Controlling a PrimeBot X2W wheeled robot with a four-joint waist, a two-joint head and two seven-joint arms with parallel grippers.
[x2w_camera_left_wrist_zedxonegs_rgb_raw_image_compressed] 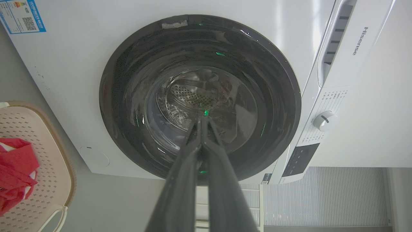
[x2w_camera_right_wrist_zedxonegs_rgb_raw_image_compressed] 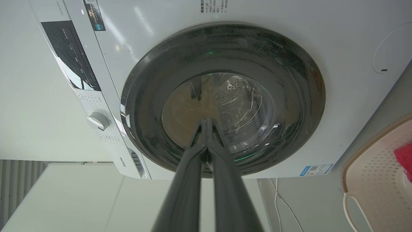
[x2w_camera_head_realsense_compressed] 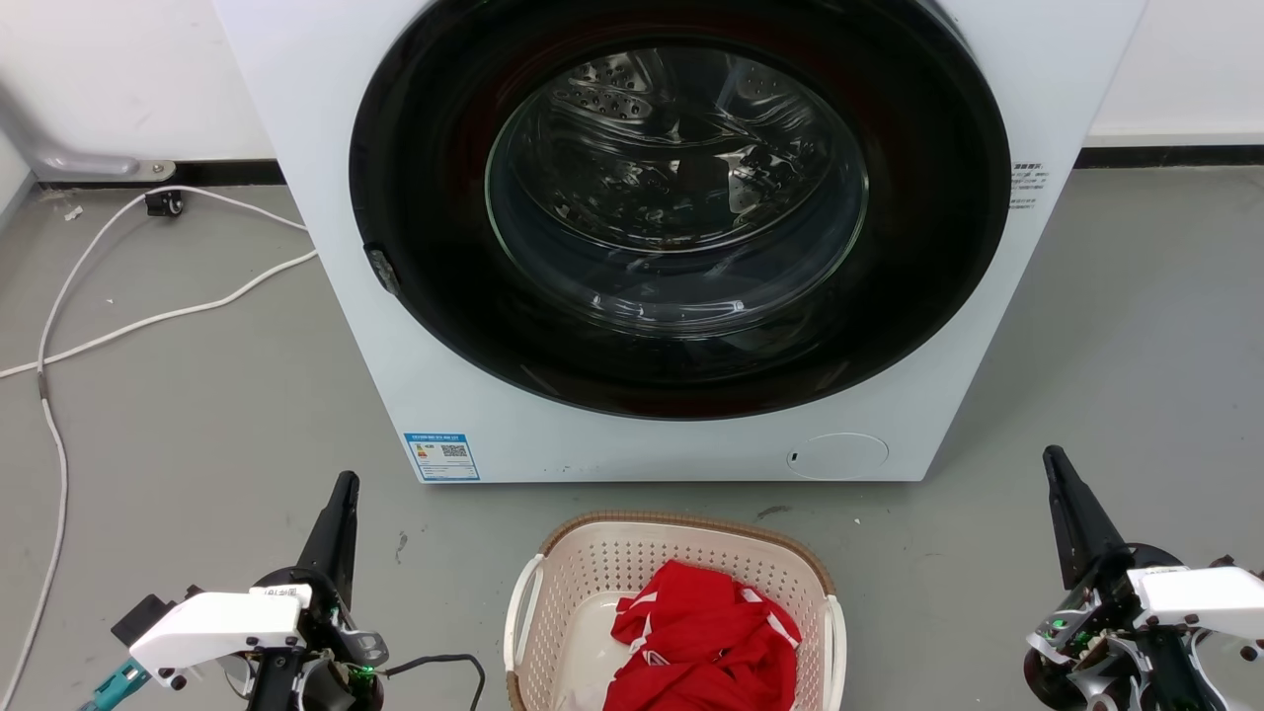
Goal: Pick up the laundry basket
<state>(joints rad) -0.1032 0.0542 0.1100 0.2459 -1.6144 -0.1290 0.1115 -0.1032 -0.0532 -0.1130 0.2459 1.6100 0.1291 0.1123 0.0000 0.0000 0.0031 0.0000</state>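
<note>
The laundry basket (x2w_camera_head_realsense_compressed: 612, 568) sits on the grey floor (x2w_camera_head_realsense_compressed: 197, 444) just in front of the washing machine (x2w_camera_head_realsense_compressed: 592, 449), centred between the two arms. A red garment (x2w_camera_head_realsense_compressed: 706, 642) is bundled inside it, and it has a white handle (x2w_camera_head_realsense_compressed: 513, 612) on each side. The left gripper (x2w_camera_head_realsense_compressed: 346, 484) is high to its left and the right gripper (x2w_camera_head_realsense_compressed: 1053, 462) high to its right. Both are well apart from the rim, fingers pressed together and pointing toward the machine. I judge the task to be at its very start, the approach not yet begun. The next move calls for spreading the fingers and bringing each gripper inward to its near handle, so the lift comes up level.
</note>
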